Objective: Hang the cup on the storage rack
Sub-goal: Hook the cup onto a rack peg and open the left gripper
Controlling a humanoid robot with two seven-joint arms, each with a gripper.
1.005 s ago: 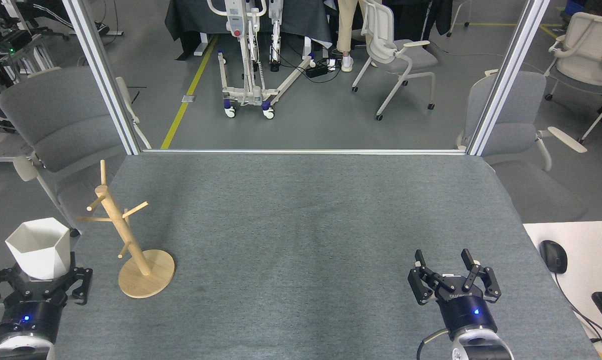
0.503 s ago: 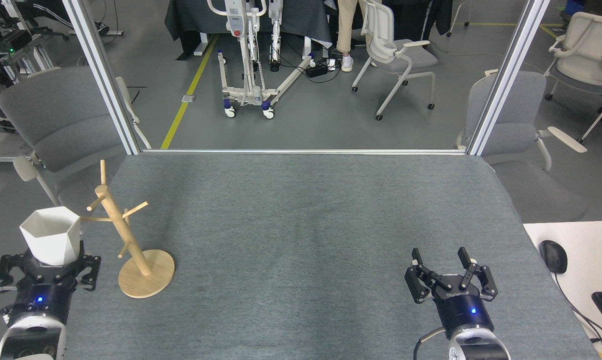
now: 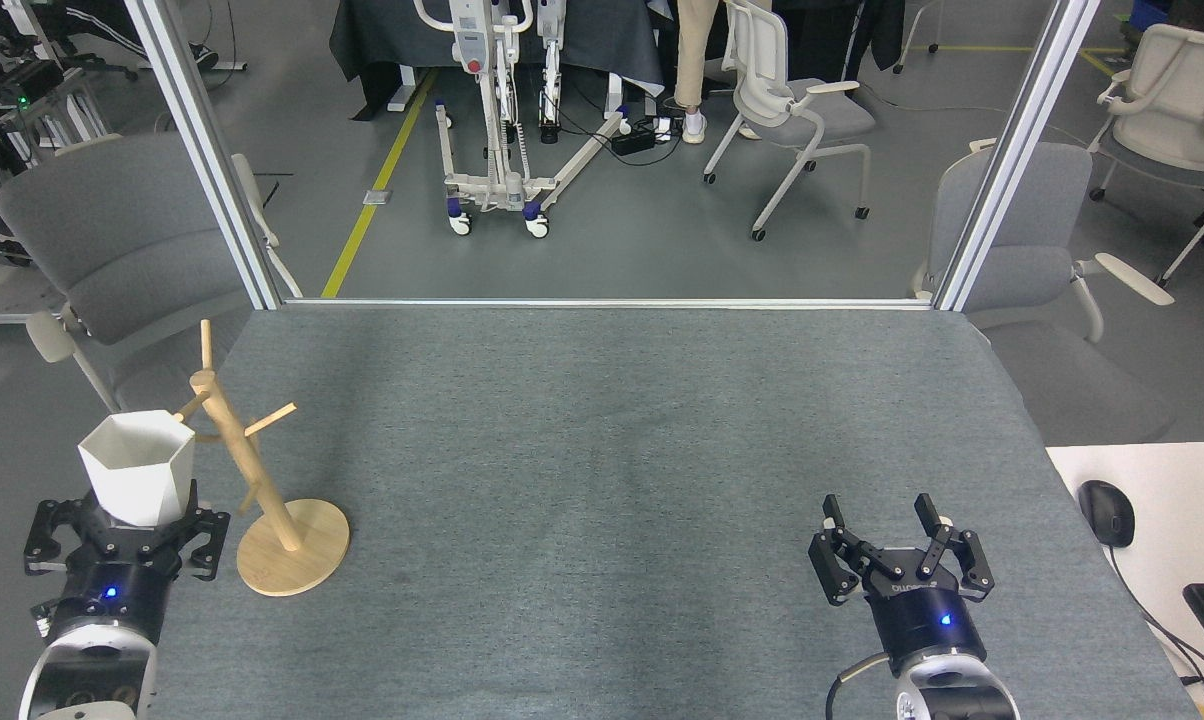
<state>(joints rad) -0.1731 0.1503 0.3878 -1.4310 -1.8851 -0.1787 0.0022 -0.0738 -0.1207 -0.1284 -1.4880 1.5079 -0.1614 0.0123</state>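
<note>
At the table's near left corner, the left gripper (image 3: pixel 127 525) points forward with its jaws pinching the base of the white cup (image 3: pixel 138 468), rim upward, held above the table edge. The cup's right side overlaps a peg of the wooden rack (image 3: pixel 252 470), which stands just beside it on its round base, post leaning left. Across the bare grey table (image 3: pixel 602 450), well apart, the right gripper (image 3: pixel 882 530) hovers at the near right, jaws spread, holding nothing.
</note>
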